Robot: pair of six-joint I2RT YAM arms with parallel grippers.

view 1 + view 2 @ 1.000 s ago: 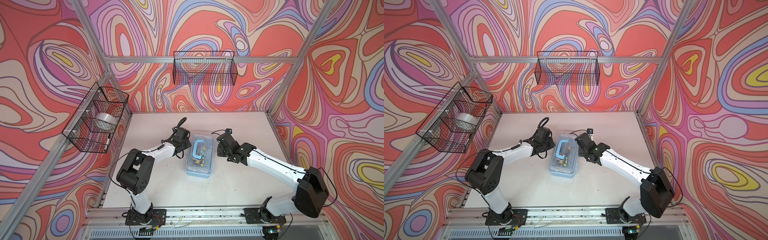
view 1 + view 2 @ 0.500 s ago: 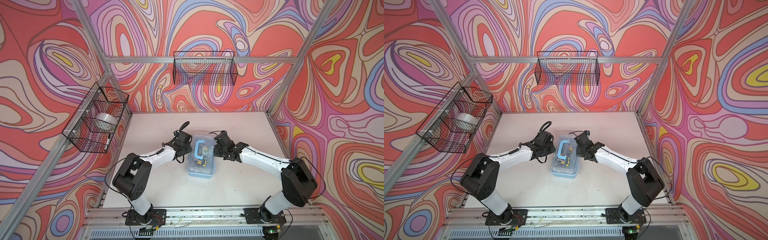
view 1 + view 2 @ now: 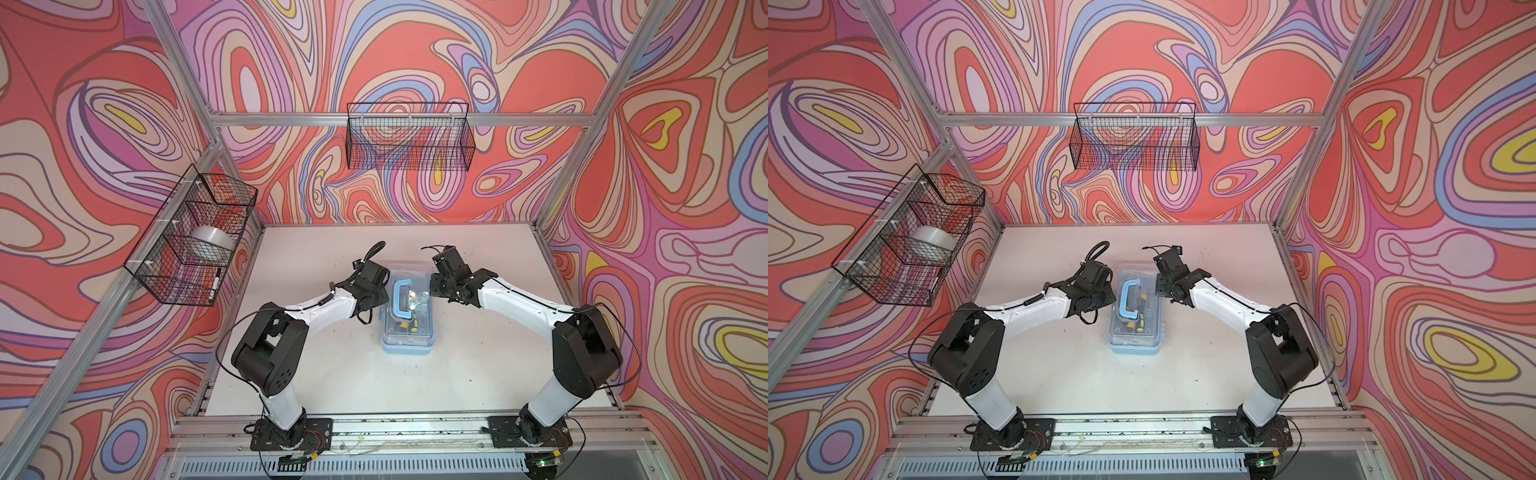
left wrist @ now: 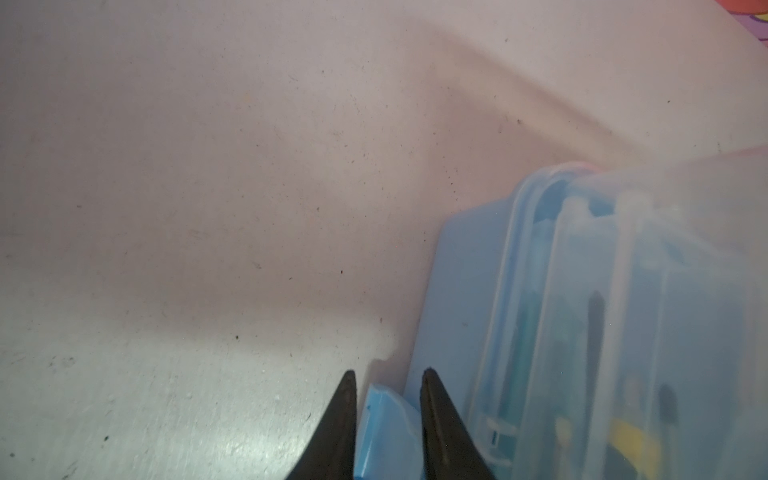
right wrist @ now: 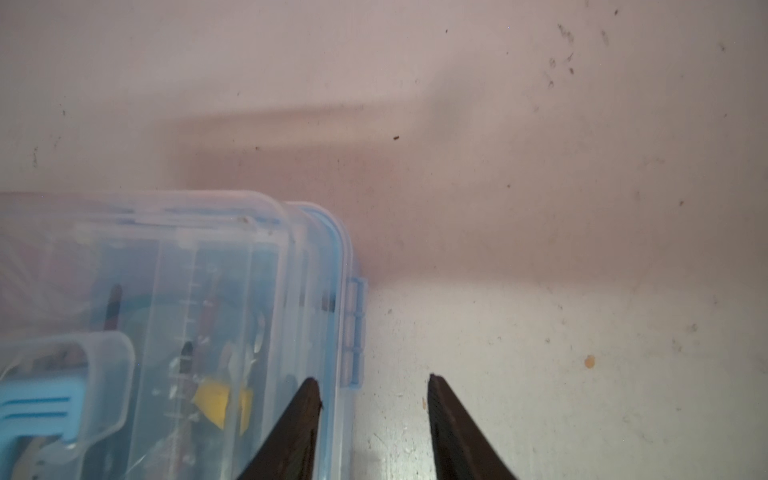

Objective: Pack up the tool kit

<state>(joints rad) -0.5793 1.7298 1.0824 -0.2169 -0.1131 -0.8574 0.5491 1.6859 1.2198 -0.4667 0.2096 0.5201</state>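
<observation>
Latching seems your aim: left jaws pinch the latch [image 4: 384,432] of the tool kit [image 3: 409,336], while right jaws straddle its rim [image 5: 338,266], unclenched.

Nothing readable is showing anywhere: no word, brand, number or sign. In the right wrist view the small rectangular plastic case with light-blue base and clear lid [image 5: 232,257] is carrying only a row of moulded tick marks [image 5: 191,328] on that lid (a ruler-like scale, with no figures legible beside it). In a top view, the black marker pen [image 3: 215,283] is lying in the black wire basket [image 3: 166,286], between 9 and 10 o'clock from the case, and is appearing too small for any print to be made out.
</observation>
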